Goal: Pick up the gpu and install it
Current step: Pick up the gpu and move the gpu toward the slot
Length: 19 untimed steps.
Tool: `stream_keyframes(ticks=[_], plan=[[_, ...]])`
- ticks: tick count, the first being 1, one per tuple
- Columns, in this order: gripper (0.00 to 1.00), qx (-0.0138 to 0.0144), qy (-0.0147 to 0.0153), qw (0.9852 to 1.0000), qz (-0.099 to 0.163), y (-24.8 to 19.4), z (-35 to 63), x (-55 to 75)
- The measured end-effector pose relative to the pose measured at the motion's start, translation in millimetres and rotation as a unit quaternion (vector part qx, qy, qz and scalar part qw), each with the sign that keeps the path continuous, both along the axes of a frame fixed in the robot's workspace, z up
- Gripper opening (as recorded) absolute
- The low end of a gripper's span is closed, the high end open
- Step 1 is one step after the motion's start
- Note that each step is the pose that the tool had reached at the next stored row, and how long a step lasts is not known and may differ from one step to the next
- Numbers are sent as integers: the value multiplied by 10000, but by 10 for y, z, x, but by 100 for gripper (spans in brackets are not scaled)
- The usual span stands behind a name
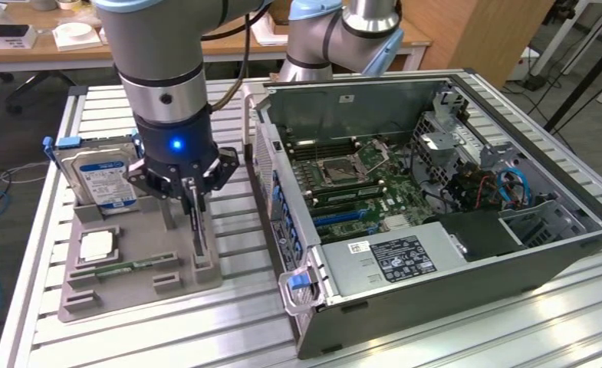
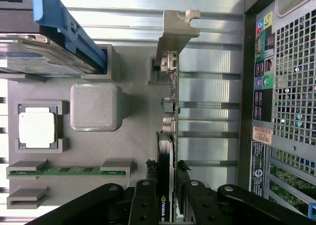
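From my remote console I saw the jaws pinching the thin black rectangular gpu card point(image 2: 169, 106) from both sides near one end, with its silver metal bracket point(image 2: 175, 32) at the far end. The card stood on edge on the grey plastic parts holder point(image 1: 86, 295), along the side nearest the open black computer case point(image 1: 434, 192) (both sat on the slatted aluminium counter point(image 1: 178, 330)).

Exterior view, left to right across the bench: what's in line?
hard drive → gripper down at the gpu standing in the grey tray → open computer case
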<state>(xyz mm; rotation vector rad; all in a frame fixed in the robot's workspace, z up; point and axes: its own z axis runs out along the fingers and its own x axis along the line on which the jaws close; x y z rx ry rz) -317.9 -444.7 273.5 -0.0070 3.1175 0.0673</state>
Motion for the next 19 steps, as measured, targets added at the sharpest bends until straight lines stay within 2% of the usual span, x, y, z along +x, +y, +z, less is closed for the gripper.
stream_keyframes(ticks=[19], plan=[[26,0,1,10000,0,0,258,0]])
